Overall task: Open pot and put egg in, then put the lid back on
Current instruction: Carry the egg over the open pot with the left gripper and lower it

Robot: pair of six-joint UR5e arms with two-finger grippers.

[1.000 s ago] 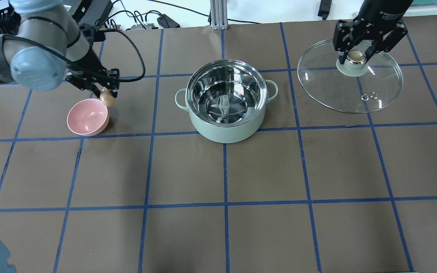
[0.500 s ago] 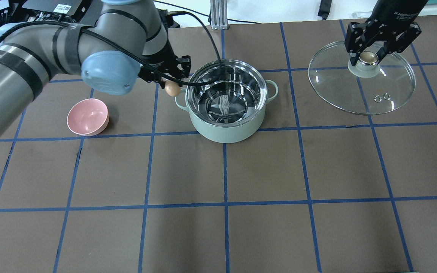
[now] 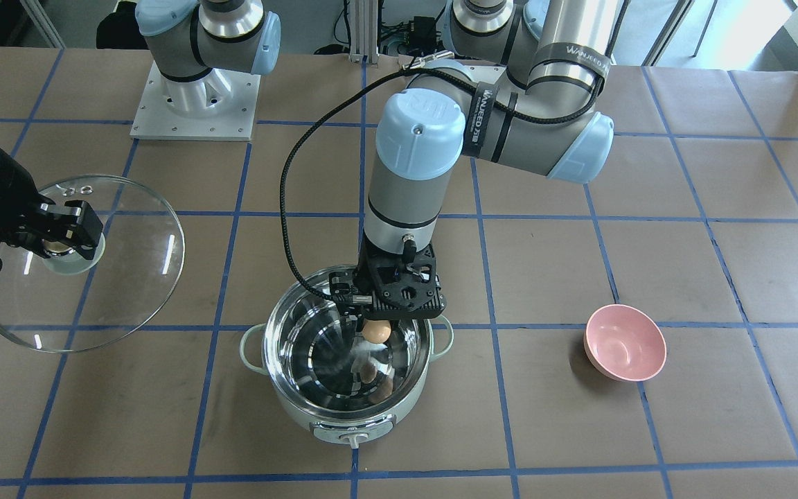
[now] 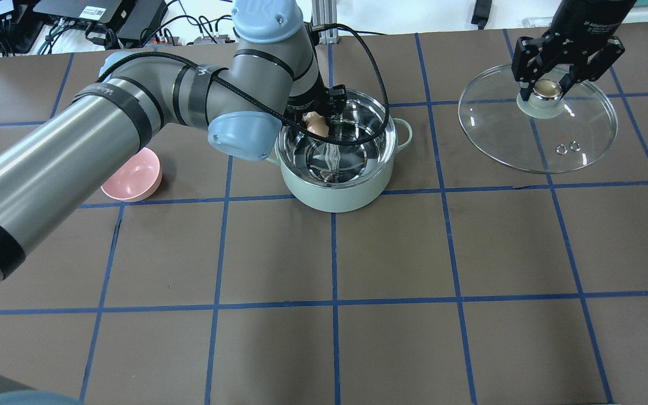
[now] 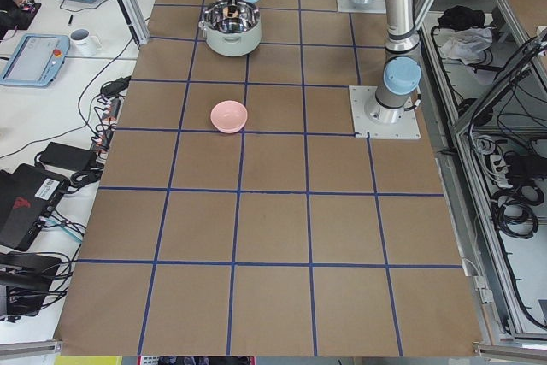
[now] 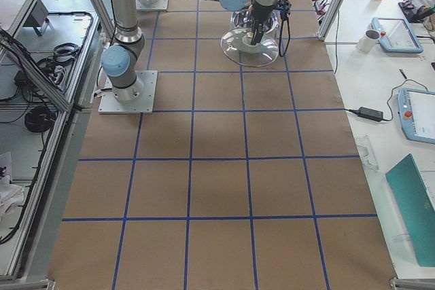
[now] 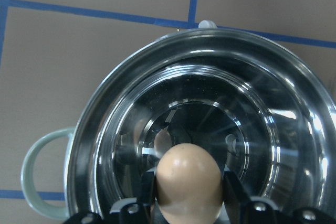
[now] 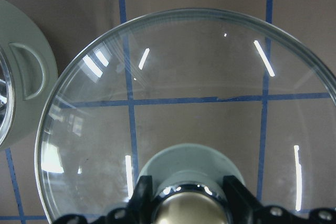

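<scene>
Left claw pinched on egg, hanging inside rim of open pot, at pot's 11 o'clock in overhead view. Egg above steel floor, reflection showing beneath. Pot stands on surface. Right claw clamped on knob of lid, lid off at pot's 3 o'clock, well apart; its rim is clear of surface. Pink bowl at pot's 9 o'clock.

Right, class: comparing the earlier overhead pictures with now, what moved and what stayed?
The left gripper carried the egg rightward from beside the pink bowl to above the open pot, still gripped. The right gripper, holding the lid, drifted slightly right. Pot and bowl stayed.
</scene>
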